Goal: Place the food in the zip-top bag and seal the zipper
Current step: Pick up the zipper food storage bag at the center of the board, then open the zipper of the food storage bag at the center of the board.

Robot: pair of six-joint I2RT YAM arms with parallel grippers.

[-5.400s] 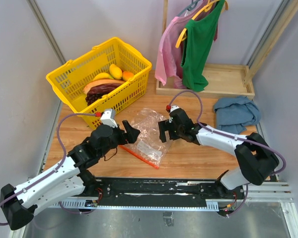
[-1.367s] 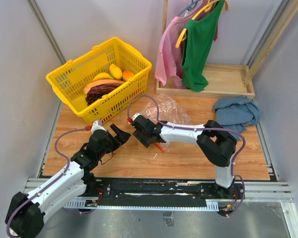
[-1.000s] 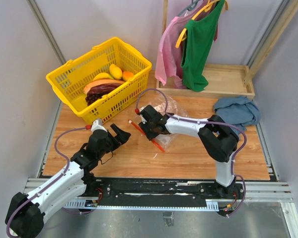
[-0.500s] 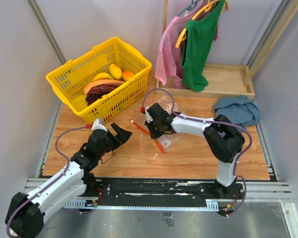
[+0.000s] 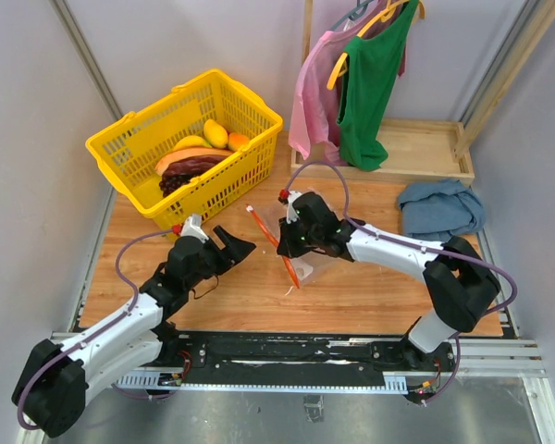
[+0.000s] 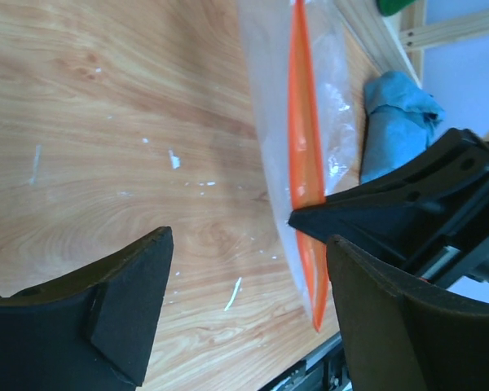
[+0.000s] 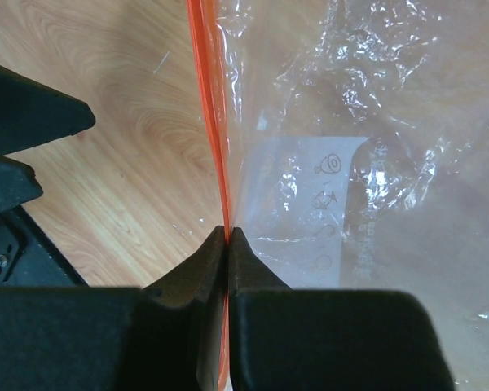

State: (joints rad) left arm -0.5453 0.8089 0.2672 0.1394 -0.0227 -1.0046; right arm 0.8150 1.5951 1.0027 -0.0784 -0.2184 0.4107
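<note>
My right gripper is shut on the zipper, the red-orange strip of the clear zip-top bag. The strip is lifted and slants across the table, and the bag with its white label hangs to its right. My left gripper stands open just left of the strip's middle, touching nothing. The food lies in the yellow basket: dark purple grapes, a long orange-brown piece, a yellow piece.
The yellow basket stands at the back left. A blue cloth lies at the right. Pink and green clothes hang over a wooden tray at the back.
My right gripper has closed on the zipper and risen, lifting the bag's edge. My left arm has come down lower and its jaws have narrowed a little.
</note>
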